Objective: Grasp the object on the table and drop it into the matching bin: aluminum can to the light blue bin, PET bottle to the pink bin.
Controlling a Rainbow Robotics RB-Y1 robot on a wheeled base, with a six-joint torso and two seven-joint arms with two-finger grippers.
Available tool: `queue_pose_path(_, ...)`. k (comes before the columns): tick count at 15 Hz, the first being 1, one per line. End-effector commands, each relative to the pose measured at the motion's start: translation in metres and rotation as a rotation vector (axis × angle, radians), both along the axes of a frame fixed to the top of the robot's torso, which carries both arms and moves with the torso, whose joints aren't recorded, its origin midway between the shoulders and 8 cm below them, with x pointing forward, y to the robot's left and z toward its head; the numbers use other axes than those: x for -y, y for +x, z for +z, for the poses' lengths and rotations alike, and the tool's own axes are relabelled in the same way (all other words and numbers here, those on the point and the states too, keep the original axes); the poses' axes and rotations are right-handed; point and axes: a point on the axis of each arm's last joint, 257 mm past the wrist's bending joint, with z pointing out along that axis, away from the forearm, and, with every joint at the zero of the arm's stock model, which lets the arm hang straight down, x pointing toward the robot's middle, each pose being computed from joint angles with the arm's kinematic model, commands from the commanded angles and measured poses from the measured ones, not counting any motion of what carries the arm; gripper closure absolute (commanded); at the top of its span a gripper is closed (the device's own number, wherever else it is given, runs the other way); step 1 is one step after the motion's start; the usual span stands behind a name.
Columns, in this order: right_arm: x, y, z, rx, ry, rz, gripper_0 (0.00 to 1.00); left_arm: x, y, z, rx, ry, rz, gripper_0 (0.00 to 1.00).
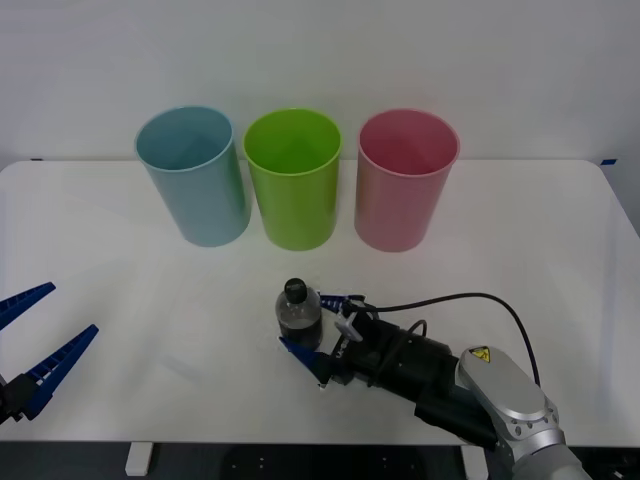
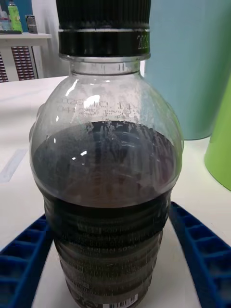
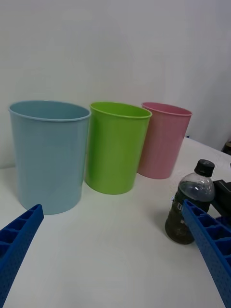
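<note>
- While the PET bottle [image 1: 298, 314] stands upright on the bench [image 1: 560, 250], the right pincer [image 1: 318, 335] brackets it, fingers spread on either flank; contact cannot be told.
- Step in hand, by judgement: the grasp. Next: press shut on the label band, lift, carry forward to the pink bin [image 1: 405, 180] beyond the pincer.
- Pink bin, lime green bin [image 1: 293, 178] and light blue bin [image 1: 194, 175]: interiors as seen appear empty.
- Left pincer [image 1: 28, 340] waits well aside, spread.

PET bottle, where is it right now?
In the front view the PET bottle stands upright on the table, in front of the lime green bin, between the right gripper's open fingers.
</note>
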Motion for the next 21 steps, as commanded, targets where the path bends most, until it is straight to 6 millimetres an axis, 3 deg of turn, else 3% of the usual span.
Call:
queue_pose_path(1, 0.000, 0.000, -0.001, -0.002, 0.000, -0.003, 1.00, 0.000, 0.000, 0.000, 0.000, 0.000, 0.000, 0.00)
queue_pose_path(8, 0.001, 0.002, 0.009, 0.000, 0.030, -0.008, 1.00, 0.000, 0.000, 0.000, 0.000, 0.000, 0.000, 0.00)
queue_pose_path(14, 0.025, 0.003, 0.035, 0.004, 0.074, -0.079, 1.00, 0.000, 0.000, 0.000, 0.000, 0.000, 0.000, 0.00)
queue_pose_path(21, 0.061, 0.000, 0.107, -0.002, 0.186, -0.117, 1.00, 0.000, 0.000, 0.000, 0.000, 0.000, 0.000, 0.00)
